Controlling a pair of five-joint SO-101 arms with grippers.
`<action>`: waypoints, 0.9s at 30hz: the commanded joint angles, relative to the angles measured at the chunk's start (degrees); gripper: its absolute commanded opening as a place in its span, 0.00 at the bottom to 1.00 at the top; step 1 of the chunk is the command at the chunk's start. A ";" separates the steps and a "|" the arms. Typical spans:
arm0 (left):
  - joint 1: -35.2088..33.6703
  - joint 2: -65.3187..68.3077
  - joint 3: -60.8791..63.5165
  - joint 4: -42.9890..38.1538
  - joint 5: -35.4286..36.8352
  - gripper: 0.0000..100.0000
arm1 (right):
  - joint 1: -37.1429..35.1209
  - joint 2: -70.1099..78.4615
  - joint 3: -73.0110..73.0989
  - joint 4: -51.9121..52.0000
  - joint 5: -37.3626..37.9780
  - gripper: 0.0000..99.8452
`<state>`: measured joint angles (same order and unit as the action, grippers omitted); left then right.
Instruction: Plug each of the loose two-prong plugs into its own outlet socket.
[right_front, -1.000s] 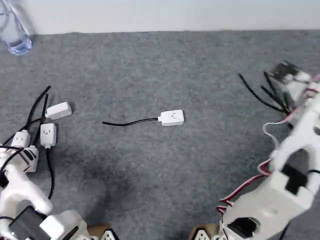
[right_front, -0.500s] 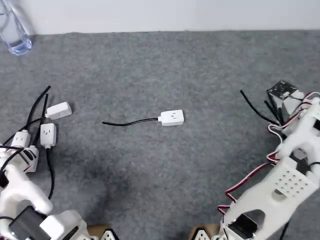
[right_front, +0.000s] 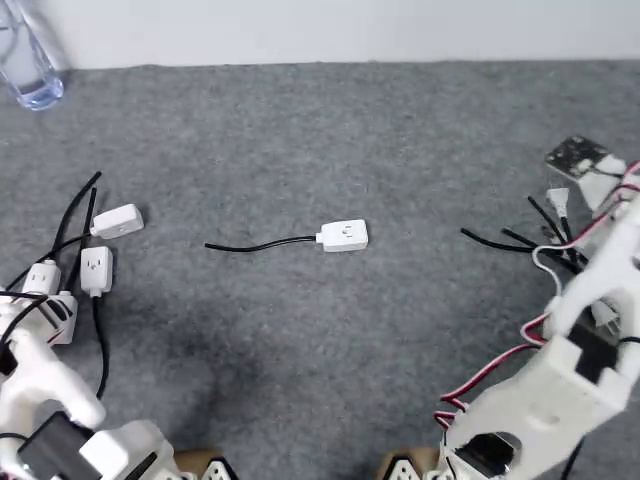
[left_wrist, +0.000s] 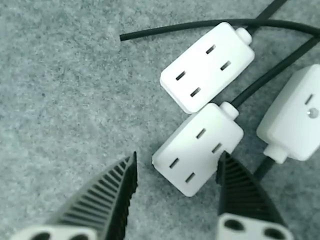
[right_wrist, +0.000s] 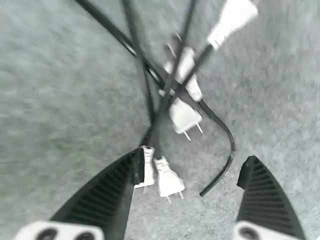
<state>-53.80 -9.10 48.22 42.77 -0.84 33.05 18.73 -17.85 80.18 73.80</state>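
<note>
Several white two-prong plugs (right_wrist: 184, 117) on black cords (right_front: 500, 241) lie bunched on the grey carpet at the right. My right gripper (right_wrist: 194, 156) hangs open just above them, with one plug (right_wrist: 169, 182) near its fingertips and nothing held. At the left, four white outlet sockets lie together; the left wrist view shows one (left_wrist: 207, 67), a second (left_wrist: 197, 148) and a third (left_wrist: 293, 115). My left gripper (left_wrist: 177, 157) is open right over the second socket. A fifth socket (right_front: 345, 235) lies alone mid-carpet with its cord trailing left.
A clear bottle (right_front: 26, 62) stands at the far left corner by the white wall. The left arm (right_front: 45, 385) and right arm (right_front: 560, 380) take up the near corners. Black cords (right_front: 70, 225) run around the left sockets.
The right arm has swung and shifted over the plug bundle. The black cords at the right have moved nearer and leftward, and a white plug now shows beside them. The left arm stayed still.
</note>
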 joint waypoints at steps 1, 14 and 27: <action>0.53 -0.44 0.13 -0.79 -0.18 0.25 | -4.26 -7.08 -1.49 4.44 -4.31 0.29; 25.32 -13.98 -15.52 25.14 -0.26 0.25 | -18.86 -9.63 6.86 9.89 -29.98 0.29; 52.92 -26.99 -23.34 24.44 -4.66 0.25 | -24.13 -9.80 27.87 -7.43 -43.25 0.29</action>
<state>-6.33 -36.70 25.45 69.32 -1.63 9.32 12.04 7.12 78.51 32.57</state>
